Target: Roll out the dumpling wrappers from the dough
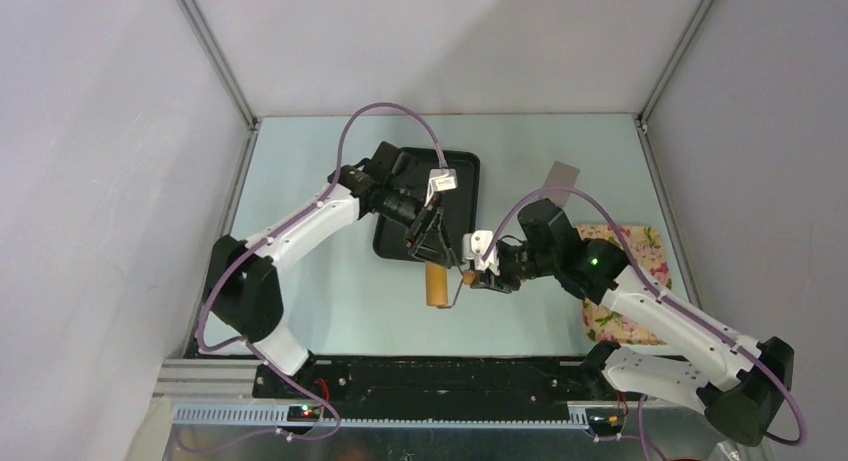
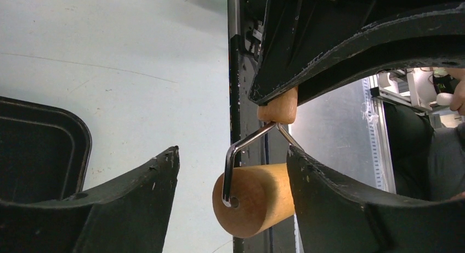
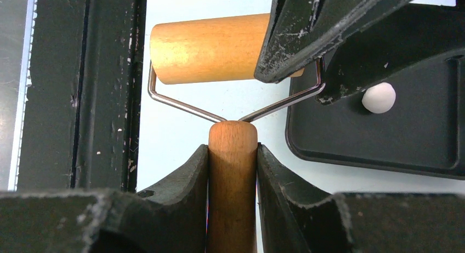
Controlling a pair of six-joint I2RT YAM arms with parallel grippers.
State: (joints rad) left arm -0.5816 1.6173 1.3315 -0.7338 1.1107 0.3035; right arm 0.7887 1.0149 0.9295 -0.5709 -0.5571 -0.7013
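Right gripper (image 3: 232,154) is clamped on the wooden handle (image 3: 232,209) of the roller (image 1: 437,284). The drum (image 3: 208,44) is just off the tray's (image 3: 384,138) near edge, over the tabletop (image 2: 137,72). Left gripper (image 2: 233,154) has its jaws apart, straddling the drum and holding nothing. Dough (image 3: 378,97) is a small white ball inside the tray, not yet flattened.

Step, as judged: pass the roller from the right gripper to the left. To do it well, keep the handle grip firm. Close the left fingers on the roller before the right gripper lets go.
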